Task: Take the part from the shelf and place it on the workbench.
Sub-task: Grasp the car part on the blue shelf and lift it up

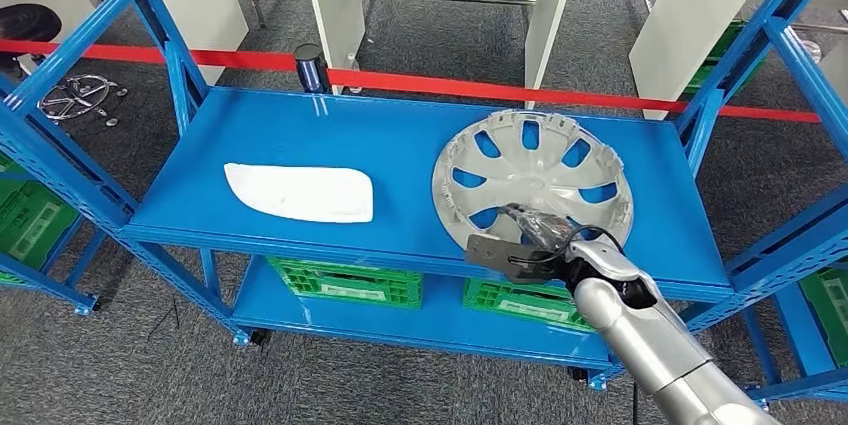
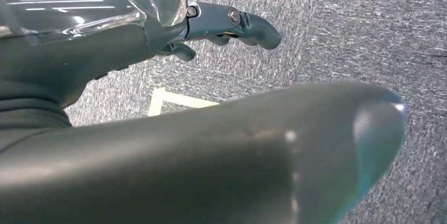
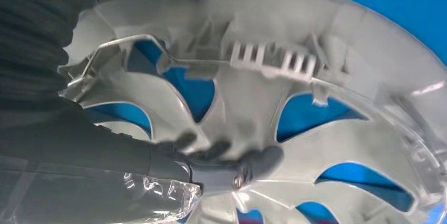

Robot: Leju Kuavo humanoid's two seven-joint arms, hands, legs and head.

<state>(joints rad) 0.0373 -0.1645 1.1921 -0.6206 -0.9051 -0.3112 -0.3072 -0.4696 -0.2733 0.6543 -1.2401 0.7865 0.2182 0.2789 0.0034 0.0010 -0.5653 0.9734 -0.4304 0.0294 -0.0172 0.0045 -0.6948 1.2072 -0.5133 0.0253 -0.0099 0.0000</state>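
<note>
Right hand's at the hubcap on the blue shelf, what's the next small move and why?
Probably close the right hand on the hubcap's near rim, then lift. Its fingers already lie on the spokes in the wrist view, but the hubcap lies flat on the shelf.

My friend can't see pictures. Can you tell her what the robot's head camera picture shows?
The robot's right hand reaches onto the near edge of a silver wheel cover lying on a blue shelf. A flat white part lies apart from it on the same shelf, and green crates sit on the level below.
</note>
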